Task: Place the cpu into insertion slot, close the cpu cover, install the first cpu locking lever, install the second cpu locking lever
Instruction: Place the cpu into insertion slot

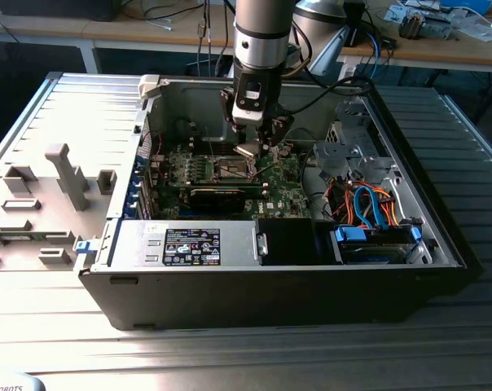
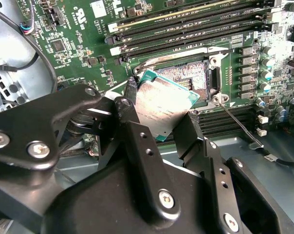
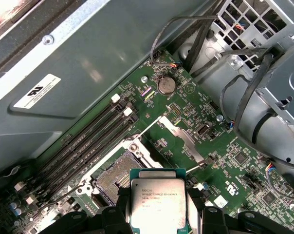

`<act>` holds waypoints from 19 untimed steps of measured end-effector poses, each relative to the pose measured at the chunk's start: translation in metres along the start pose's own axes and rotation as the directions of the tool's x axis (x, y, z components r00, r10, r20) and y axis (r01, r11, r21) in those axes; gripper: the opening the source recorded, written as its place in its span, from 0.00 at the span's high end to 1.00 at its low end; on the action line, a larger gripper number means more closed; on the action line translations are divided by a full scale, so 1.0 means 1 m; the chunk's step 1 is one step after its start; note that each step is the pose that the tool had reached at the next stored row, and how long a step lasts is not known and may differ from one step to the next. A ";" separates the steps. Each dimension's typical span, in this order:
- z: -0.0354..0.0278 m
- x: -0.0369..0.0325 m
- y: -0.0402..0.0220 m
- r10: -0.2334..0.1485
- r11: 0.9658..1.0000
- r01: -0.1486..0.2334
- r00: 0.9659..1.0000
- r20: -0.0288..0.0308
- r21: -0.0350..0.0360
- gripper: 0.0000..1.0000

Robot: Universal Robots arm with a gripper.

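Note:
My gripper (image 1: 255,147) hangs over the motherboard inside the open computer case, shut on the cpu (image 1: 246,151). In both wrist views the cpu (image 2: 161,105) (image 3: 156,200) is a flat square chip with a silver face and green edge, clamped between my two black fingers (image 2: 131,93). It sits tilted just above the insertion slot (image 2: 188,78) (image 3: 114,178), whose dark contact field lies uncovered. The cpu cover (image 3: 182,137) is swung open beside the slot. A thin locking lever (image 2: 238,125) stands away from the socket, and another lever (image 3: 148,127) angles out by the cover.
Long black memory slots (image 2: 186,24) run beside the socket. A grey drive cage (image 1: 352,142) with cable bundles (image 1: 368,204) fills the case on the exterior view's right. The power supply (image 1: 189,244) lies along the case front. Grey fixtures (image 1: 67,175) stand outside the case.

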State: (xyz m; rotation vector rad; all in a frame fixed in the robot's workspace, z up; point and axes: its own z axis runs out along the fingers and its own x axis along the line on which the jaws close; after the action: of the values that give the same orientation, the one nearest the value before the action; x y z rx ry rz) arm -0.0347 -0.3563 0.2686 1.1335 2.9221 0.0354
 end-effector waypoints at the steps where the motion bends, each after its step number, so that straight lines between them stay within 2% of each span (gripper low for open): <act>1: 0.0000 0.0000 0.0000 0.001 1.000 -0.001 1.000 0.000 0.000 0.46; 19: 0.0000 0.0000 0.0000 0.016 1.000 -0.016 1.000 0.001 0.000 0.46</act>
State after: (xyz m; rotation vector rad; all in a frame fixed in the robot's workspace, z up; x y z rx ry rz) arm -0.0347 -0.3563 0.2686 1.1565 2.9127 0.0348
